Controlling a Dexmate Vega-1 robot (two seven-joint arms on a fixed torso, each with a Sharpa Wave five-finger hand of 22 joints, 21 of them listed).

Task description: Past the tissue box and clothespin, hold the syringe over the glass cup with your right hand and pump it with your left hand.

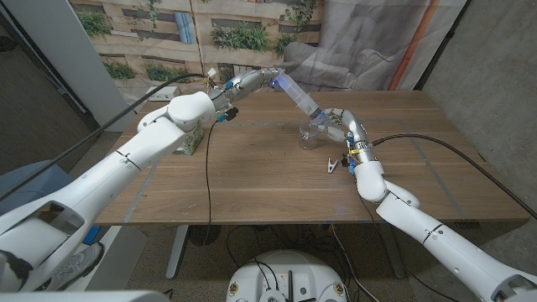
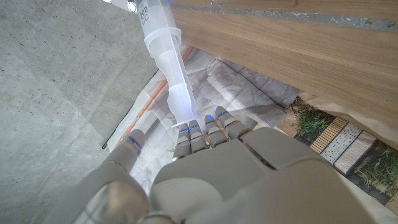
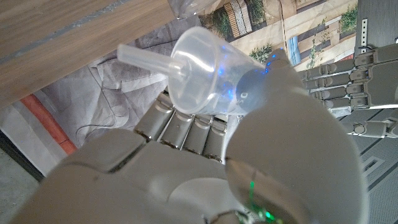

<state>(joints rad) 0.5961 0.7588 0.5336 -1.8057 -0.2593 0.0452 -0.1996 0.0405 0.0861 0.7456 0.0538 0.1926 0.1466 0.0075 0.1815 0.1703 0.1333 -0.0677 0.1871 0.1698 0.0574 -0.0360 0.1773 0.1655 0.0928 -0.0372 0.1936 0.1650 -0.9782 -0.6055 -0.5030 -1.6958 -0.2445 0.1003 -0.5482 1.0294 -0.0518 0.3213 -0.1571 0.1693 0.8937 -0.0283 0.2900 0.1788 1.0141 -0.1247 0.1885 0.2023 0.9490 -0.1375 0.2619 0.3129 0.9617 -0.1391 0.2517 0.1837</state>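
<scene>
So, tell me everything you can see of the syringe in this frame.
The syringe is large, clear plastic with printed markings, its plunger drawn far out. It slants across the table's far side, lower end above the glass cup. The right hand grips its barrel; the left hand touches the plunger's end with its fingers. No liquid is discernible inside.

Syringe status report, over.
Right hand grips syringe barrel above glass cup. Left hand on plunger end. Clothespin beside, clear.
</scene>
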